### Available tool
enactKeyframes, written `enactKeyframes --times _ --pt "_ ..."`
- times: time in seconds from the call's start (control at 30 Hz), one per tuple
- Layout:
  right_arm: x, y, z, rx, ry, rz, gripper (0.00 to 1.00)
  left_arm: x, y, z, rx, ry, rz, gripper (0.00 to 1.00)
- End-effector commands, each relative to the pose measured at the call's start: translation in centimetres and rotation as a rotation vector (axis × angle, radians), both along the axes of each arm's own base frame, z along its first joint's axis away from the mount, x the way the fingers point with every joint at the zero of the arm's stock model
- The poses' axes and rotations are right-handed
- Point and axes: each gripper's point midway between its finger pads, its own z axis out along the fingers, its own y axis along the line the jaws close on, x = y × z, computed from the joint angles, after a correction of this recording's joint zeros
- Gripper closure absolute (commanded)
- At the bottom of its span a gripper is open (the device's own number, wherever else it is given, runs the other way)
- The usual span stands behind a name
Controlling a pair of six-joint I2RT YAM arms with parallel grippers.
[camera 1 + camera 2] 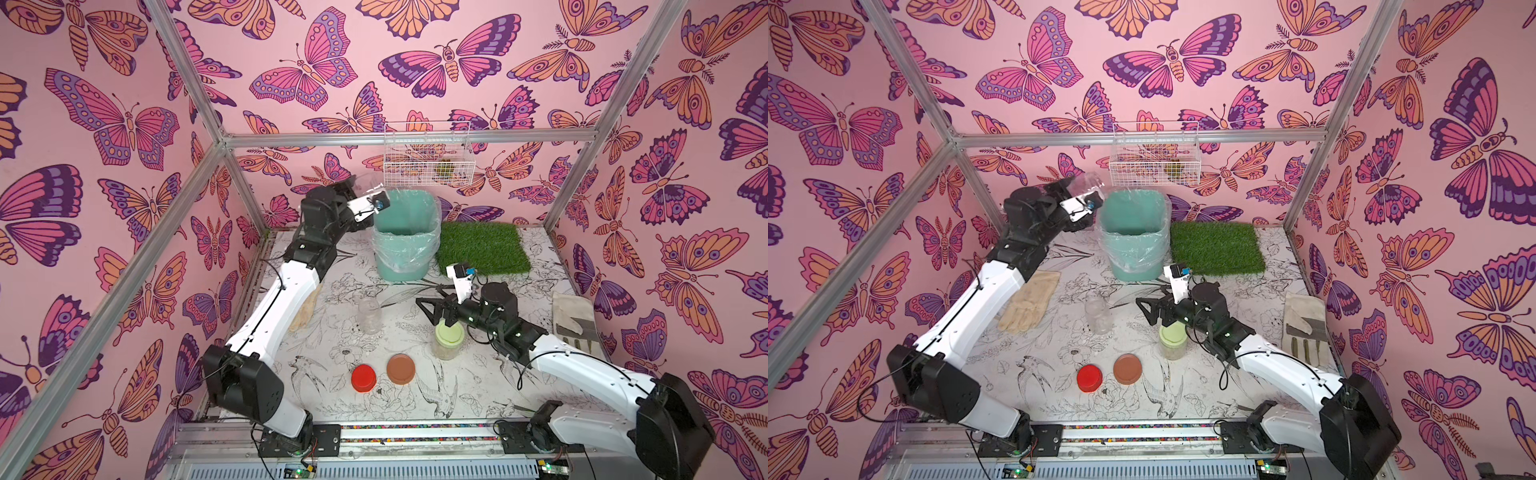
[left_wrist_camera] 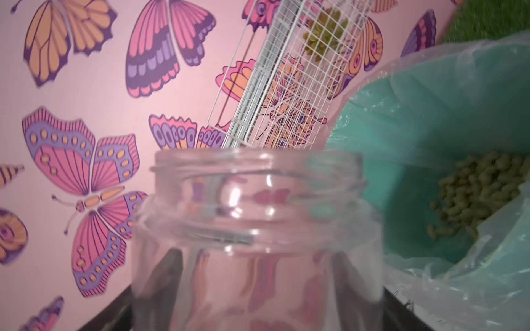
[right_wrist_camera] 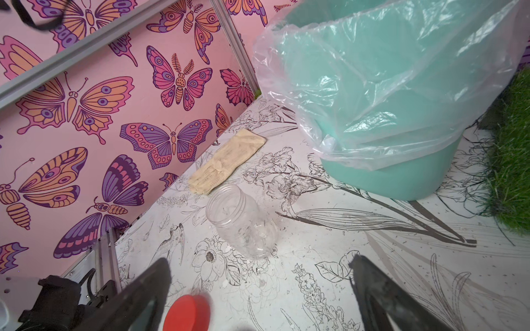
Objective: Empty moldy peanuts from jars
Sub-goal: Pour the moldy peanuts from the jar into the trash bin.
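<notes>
At bin rim: left gripper (image 2: 258,275) clamped on the held jar (image 1: 368,183), which is clear, lidless and empty, tilted and raised just beside the rim of the bin (image 1: 399,266); dark fingers (image 2: 169,272) show through the jar wall on either side.
Bin: teal, upright at the back of the table (image 1: 478,386), lined with a clear liner (image 3: 286,86) folded over the rim.
Bin interior: peanuts (image 2: 481,189), a greenish-tan heap lying on the liner, seen in the left wrist view.
Table centre: standing jar (image 1: 369,316), clear, upright, lidless, empty.
Right gripper (image 3: 259,275): jaws wide apart with nothing between them, held above the table near the standing jar.
Green-lidded jar (image 1: 448,336): upright, lid on, a pale mass of peanuts showing through its wall; partly under the right arm's wrist in both top views.
Table front: red lid (image 1: 363,377) and brown lid (image 1: 401,368), lying flat side by side, apart from all jars.
Left edge: pale glove (image 1: 1027,305), flat.
Right edge: grey glove (image 1: 573,318), flat.
Back right: grass mat (image 1: 482,247), just beside the bin.
Back wall: wire basket (image 1: 428,162), hung above the bin.
</notes>
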Motion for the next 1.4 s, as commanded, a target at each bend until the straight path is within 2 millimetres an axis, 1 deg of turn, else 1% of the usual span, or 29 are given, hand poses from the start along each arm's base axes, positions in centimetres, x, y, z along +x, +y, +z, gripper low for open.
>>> enactKeyframes --times 0.0,0.03,0.07,0.1,0.13,0.17,0.2,0.23,0.3,0.63,0.73,0.77,0.87,1.07,1.23,1.3,1.37 --pt "0.2 -1.2 0.6 -0.018 -0.057 -0.043 0.01 0.8 -3.1 -1.7 0.503 -0.049 -0.03 1.0" --pt "0.2 -1.5 0.5 -0.022 -0.061 -0.057 0.01 1.6 -3.6 -2.7 0.655 -0.063 -0.021 1.0" --pt "0.2 -1.9 0.4 -0.027 -0.067 -0.07 0.01 2.6 -4.0 -4.1 0.865 -0.085 -0.002 1.0" --pt "0.1 -2.1 0.3 -0.032 -0.075 -0.078 0.01 3.7 -4.5 -5.2 1.031 -0.12 0.003 1.0" --pt "0.1 -2.3 0.2 -0.037 -0.078 -0.082 0.01 4.1 -5.5 -5.1 1.065 -0.161 -0.027 1.0" --pt "0.0 -2.5 0.1 -0.042 -0.081 -0.088 0.01 3.9 -7.0 -4.3 1.015 -0.186 -0.056 1.0" --pt "-0.1 -2.7 0.1 -0.045 -0.085 -0.092 0.01 4.0 -7.7 -4.0 1.012 -0.199 -0.067 1.0" --pt "-0.2 -2.8 0.0 -0.049 -0.087 -0.094 0.01 4.2 -7.8 -4.0 1.041 -0.212 -0.068 1.0" --pt "-0.2 -3.0 0.1 -0.05 -0.097 -0.1 0.01 4.4 -8.4 -3.6 1.018 -0.228 -0.083 1.0" --pt "-0.1 -2.6 0.0 -0.024 -0.083 -0.083 0.01 4.1 -8.3 -3.2 0.99 -0.234 -0.079 1.0" --pt "-0.1 -2.6 0.3 -0.021 -0.084 -0.084 0.01 4.2 -8.1 -2.9 0.948 -0.226 -0.065 1.0" --pt "-0.2 -2.6 0.2 -0.022 -0.083 -0.084 0.01 4.1 -8.0 -2.7 0.909 -0.215 -0.063 1.0" --pt "-0.1 -2.6 0.4 -0.021 -0.081 -0.085 0.01 3.6 -7.5 -2.4 0.765 -0.145 -0.069 1.0" --pt "-0.2 -2.5 0.7 -0.008 -0.073 -0.079 0.01 2.3 -5.4 -2.2 0.488 0.029 -0.058 1.0" --pt "-0.2 -2.2 0.7 -0.004 -0.064 -0.072 0.01 1.7 -4.1 -1.4 0.277 0.117 -0.039 1.0" --pt "-0.1 -2.2 0.7 -0.003 -0.061 -0.07 0.01 1.6 -3.7 -1.2 0.216 0.14 -0.025 1.0" --pt "-0.1 -2.1 0.7 -0.004 -0.059 -0.068 0.01 1.6 -3.1 -0.6 0.112 0.169 -0.003 1.0"
